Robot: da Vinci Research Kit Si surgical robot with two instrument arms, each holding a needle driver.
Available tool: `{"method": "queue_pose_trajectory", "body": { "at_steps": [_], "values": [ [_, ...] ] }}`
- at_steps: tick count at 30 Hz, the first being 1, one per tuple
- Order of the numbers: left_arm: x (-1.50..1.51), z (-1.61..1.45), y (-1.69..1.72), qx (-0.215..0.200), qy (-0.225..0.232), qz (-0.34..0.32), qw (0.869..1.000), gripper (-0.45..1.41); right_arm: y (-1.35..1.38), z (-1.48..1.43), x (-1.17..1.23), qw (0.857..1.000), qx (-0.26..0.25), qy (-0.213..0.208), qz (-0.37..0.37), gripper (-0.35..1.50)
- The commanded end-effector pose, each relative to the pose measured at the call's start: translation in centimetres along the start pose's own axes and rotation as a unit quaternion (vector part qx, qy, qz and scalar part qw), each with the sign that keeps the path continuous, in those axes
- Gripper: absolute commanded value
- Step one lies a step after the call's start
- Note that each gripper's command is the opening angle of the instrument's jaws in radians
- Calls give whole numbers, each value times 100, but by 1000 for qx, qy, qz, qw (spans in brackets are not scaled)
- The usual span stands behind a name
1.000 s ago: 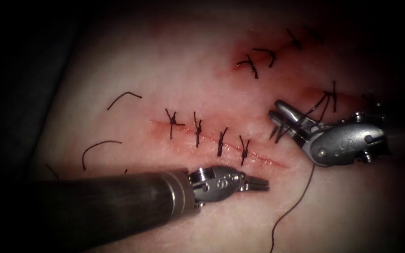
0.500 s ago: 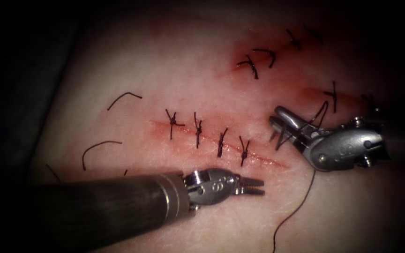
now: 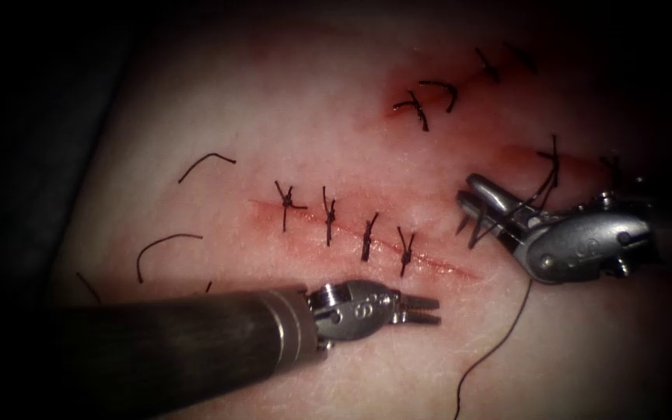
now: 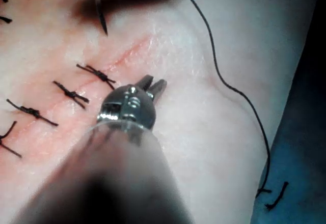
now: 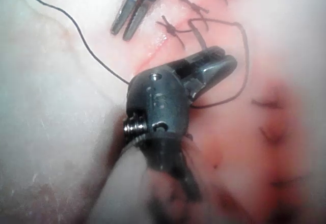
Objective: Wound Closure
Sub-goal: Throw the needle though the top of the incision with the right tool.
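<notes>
Curved needle gripped near mid-curve by right tool, tip down, above tissue just right of cut; not embedded. Dark thread trailed downward. Left tool empty.

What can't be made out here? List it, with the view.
Needle, clear of the tissue: grip spot along its curve hidden by the right pincer, endoscope view.
Thread: far end cut off by the endoscope view's lower edge.
Empty left pincer: its shaft blurred, left wrist view.
</notes>
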Motion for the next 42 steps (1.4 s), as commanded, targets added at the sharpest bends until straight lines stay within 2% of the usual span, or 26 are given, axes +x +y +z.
{"method": "queue_pose_trajectory", "body": {
  "at_steps": [1,15,19,25,29,42],
  "values": [
    [-3,9,0,0,1,-1,1000,-8,-10,4,-3,1000,0,1,0,-35],
    [-2,5,5,0,-1,-1,1000,-8,-22,6,-16,1000,4,-3,-11,-35],
    [-2,-2,10,-1,-2,-1,1000,-6,-29,4,-22,999,9,-4,-39,-35],
    [1,-20,22,-5,-4,-2,1000,-1,-49,-3,-31,997,17,0,-76,-35],
    [2,-35,19,-1,-9,-5,1000,0,-73,-15,-37,994,26,9,-105,-35],
    [-6,-34,12,9,-15,-9,1000,2,-120,-32,-52,989,35,21,-145,-35]
  ]
}}
